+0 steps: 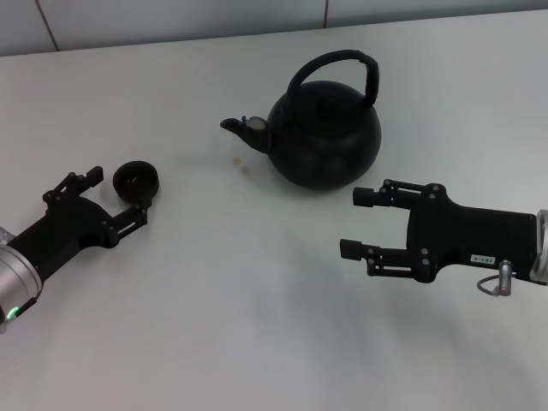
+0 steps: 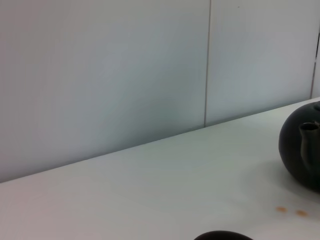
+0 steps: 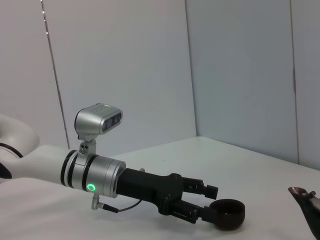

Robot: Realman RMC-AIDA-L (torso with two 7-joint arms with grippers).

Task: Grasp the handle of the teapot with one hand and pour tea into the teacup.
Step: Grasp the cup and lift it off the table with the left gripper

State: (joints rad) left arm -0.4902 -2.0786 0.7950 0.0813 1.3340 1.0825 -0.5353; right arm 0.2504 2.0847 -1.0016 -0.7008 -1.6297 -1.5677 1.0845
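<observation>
The matte-black teapot (image 1: 325, 128) stands upright at the middle back of the white table, its spout (image 1: 234, 125) pointing to the robot's left. Its arched handle (image 1: 338, 62) stands up over the lid. The small black teacup (image 1: 137, 179) sits left of the spout. My left gripper (image 1: 118, 193) is open with the teacup at its fingertips, one finger on each side; I cannot tell whether they touch it. The right wrist view shows this gripper (image 3: 210, 202) and the teacup (image 3: 227, 213). My right gripper (image 1: 355, 223) is open and empty, just in front of the teapot's right side.
Two small brown stains (image 1: 240, 164) lie on the table (image 1: 257, 325) between teacup and teapot. The left wrist view shows the teapot's spout side (image 2: 302, 150), the teacup's rim (image 2: 222, 235) and the grey wall panels (image 2: 125, 75) behind the table.
</observation>
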